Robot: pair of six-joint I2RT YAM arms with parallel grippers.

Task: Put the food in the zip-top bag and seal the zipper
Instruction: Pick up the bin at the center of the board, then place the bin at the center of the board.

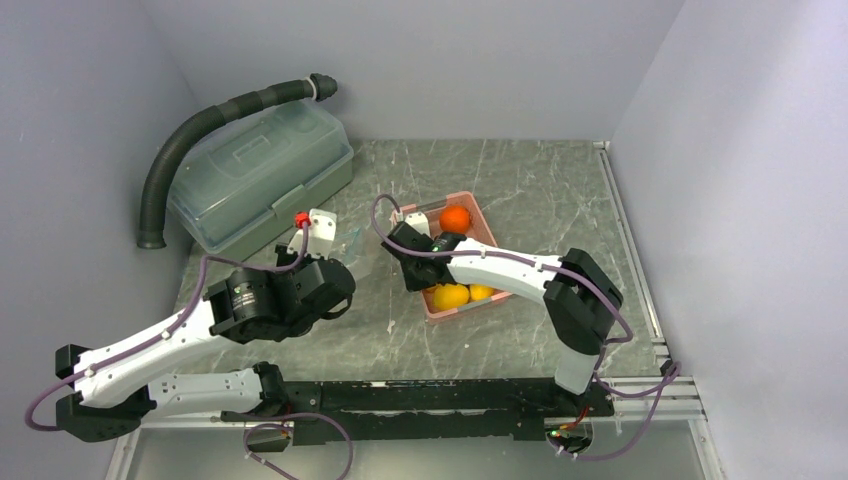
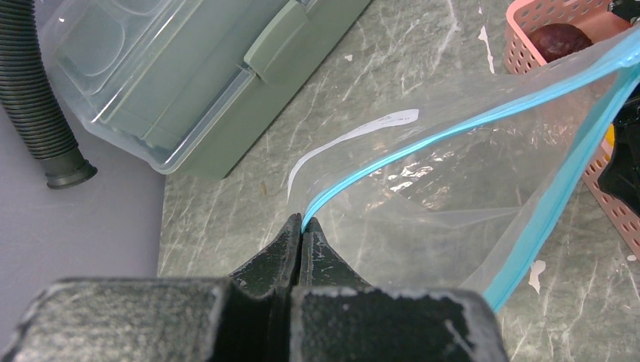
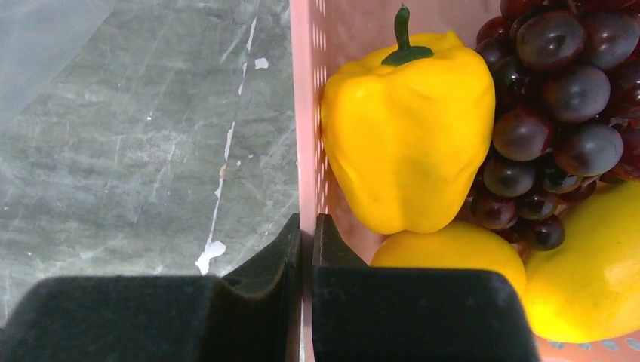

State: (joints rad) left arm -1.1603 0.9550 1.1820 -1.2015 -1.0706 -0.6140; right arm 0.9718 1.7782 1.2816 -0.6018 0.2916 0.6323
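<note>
The basket [image 3: 308, 90] is perforated pink, the pepper [image 3: 407, 136] yellow, the grapes [image 3: 558, 113] dark purple, the zipper [image 2: 453, 130] teal.

The right arm [image 1: 500, 268] covers the pink basket's [image 1: 484, 218] middle, hiding fruit inside. Left of the basket, the clear bag [image 1: 352, 240] is barely discernible.

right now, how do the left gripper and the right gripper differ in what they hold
The left gripper pinches the teal zipper of the clear zip-top bag, while the right gripper pinches the wall of the pink basket. The left gripper holds thin floppy plastic; the right gripper straddles a perforated wall, one finger inside, one outside. Both are shut on an edge.
</note>
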